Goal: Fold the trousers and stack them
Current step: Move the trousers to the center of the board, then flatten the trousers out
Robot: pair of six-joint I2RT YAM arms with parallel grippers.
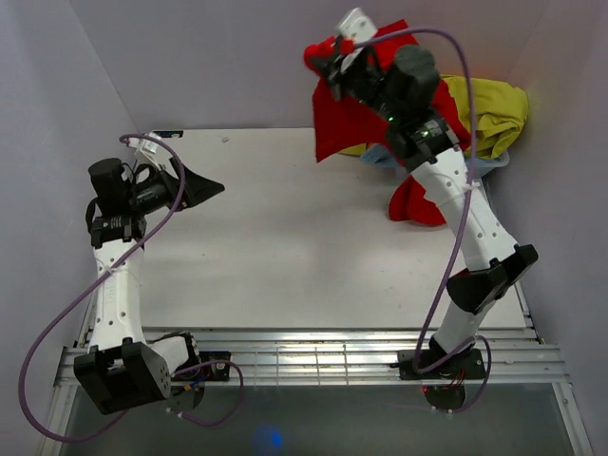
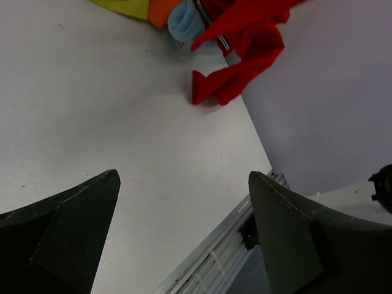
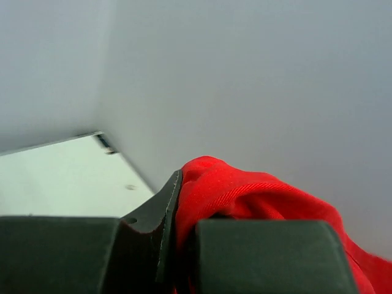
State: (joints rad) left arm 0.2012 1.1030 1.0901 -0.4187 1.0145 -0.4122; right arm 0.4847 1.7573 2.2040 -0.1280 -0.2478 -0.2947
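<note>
The bright red trousers [image 1: 344, 123] hang from my right gripper [image 1: 330, 59], which is shut on a bunch of their fabric and holds it high above the table's far right. One end [image 1: 415, 204] still rests on the table. In the right wrist view red cloth [image 3: 245, 196] bulges out between the shut fingers. In the left wrist view the trousers [image 2: 242, 46] dangle at the far side, one end touching the table. My left gripper [image 1: 211, 188] is open and empty above the table's left side; it also shows in the left wrist view [image 2: 184, 208].
A yellow-green jacket [image 1: 494, 114] lies heaped in a light blue basket at the far right corner, against the wall. White table [image 1: 275, 237] with a metal rail [image 1: 313, 356] along its near edge. Grey walls stand close around.
</note>
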